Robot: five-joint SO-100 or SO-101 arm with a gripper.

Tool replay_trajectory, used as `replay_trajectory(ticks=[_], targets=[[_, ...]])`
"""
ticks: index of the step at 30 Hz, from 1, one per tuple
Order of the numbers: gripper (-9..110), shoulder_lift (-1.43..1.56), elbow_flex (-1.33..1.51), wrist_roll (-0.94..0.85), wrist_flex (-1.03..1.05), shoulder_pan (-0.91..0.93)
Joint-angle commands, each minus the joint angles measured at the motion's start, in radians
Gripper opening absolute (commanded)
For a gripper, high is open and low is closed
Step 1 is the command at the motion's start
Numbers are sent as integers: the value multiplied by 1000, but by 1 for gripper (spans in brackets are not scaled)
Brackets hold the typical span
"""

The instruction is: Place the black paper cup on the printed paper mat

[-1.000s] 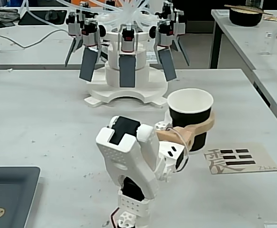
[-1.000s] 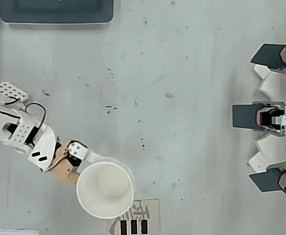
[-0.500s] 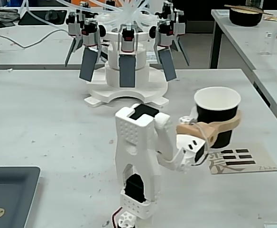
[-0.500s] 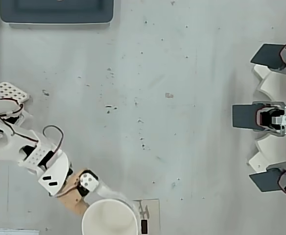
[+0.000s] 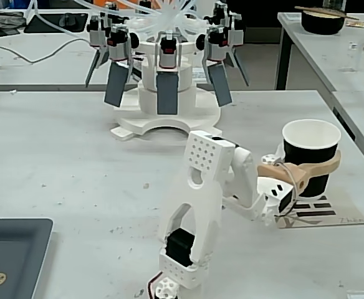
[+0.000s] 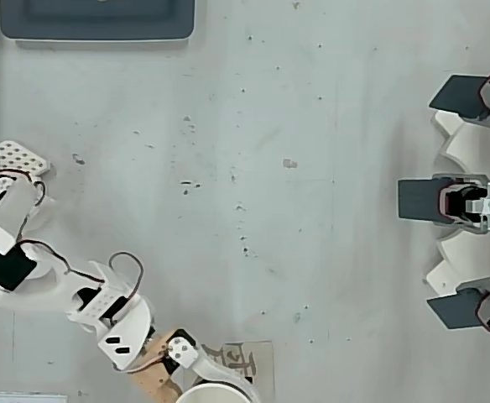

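Note:
The black paper cup (image 5: pixel 311 156), with its white inside and rim, is upright at the right of the fixed view. My gripper (image 5: pixel 319 163) is shut on it, one tan finger (image 5: pixel 306 169) wrapping across its front. Its base is at the far part of the printed paper mat (image 5: pixel 324 213), a beige sheet with black bars; I cannot tell whether it rests on the sheet or hovers just above. From overhead, only the cup's white rim (image 6: pixel 216 391) shows at the bottom edge, beside the mat (image 6: pixel 247 361), with the gripper (image 6: pixel 182 378) to its left.
A dark grey tray (image 5: pixel 14 249) (image 6: pixel 98 21) lies at the table's near left in the fixed view. A white device with several hanging grey paddles (image 5: pixel 166 68) (image 6: pixel 471 201) stands at the back. A dark bowl with a stick (image 5: pixel 322 20) sits on another table.

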Motion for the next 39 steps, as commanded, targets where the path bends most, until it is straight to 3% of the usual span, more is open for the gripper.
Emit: replay_trajectory(ticks=[1, 11, 28, 39], targets=[[7, -35, -101, 6, -25, 18], [6, -192, -262, 6, -9, 31], [7, -285, -279, 38, -26, 28], [25, -287, -278, 52, -43, 60]])
